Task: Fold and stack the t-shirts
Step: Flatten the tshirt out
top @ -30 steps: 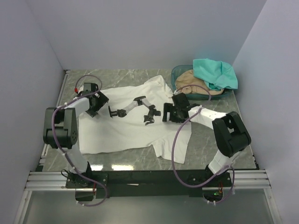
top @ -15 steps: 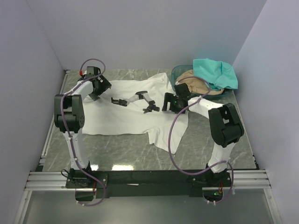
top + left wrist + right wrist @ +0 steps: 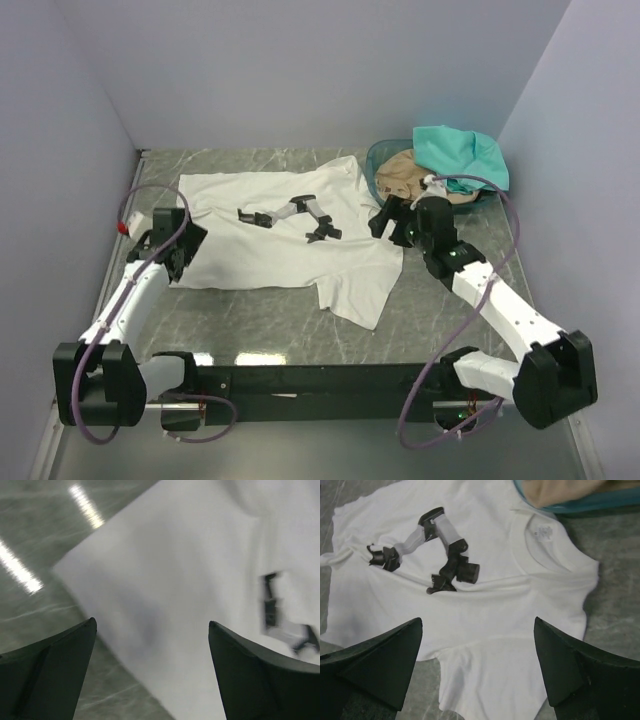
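**White t-shirt** (image 3: 270,260): one, spread face-up on the table (image 3: 470,275), black print (image 3: 290,215) showing. The collar points toward the basket (image 3: 377,165) and the hem toward the left arm. We note ripples across the chest, and the near sleeve (image 3: 360,300) lies skewed toward the arm bases. No fold made yet.

**Teal t-shirt** (image 3: 460,155) and **tan t-shirt** (image 3: 405,175): heaped in the basket, the teal one draped over its far rim. Neither is folded.

**Left gripper** (image 3: 178,248): fingers spread wide with nothing between them, above the hem corner of the white t-shirt.

**Right gripper** (image 3: 392,222): fingers likewise spread and empty, above the shoulder beside the collar.

**Hazards, as we judge them:**
- The far shoulder lies against the basket, so a lift on that side could catch the rim or drag the tan t-shirt out with it
- The table looks slick, so a pull from one end alone may slide the whole shirt instead of folding it
- A shallow pinch may take only the top layer, leaving the back flat and the fold lopsided
- If the two arms lift out of step, the ripples would deepen into creases
- If the skewed near sleeve is not tucked first, it may be trapped inside the fold and leave a lumpy base for the stack
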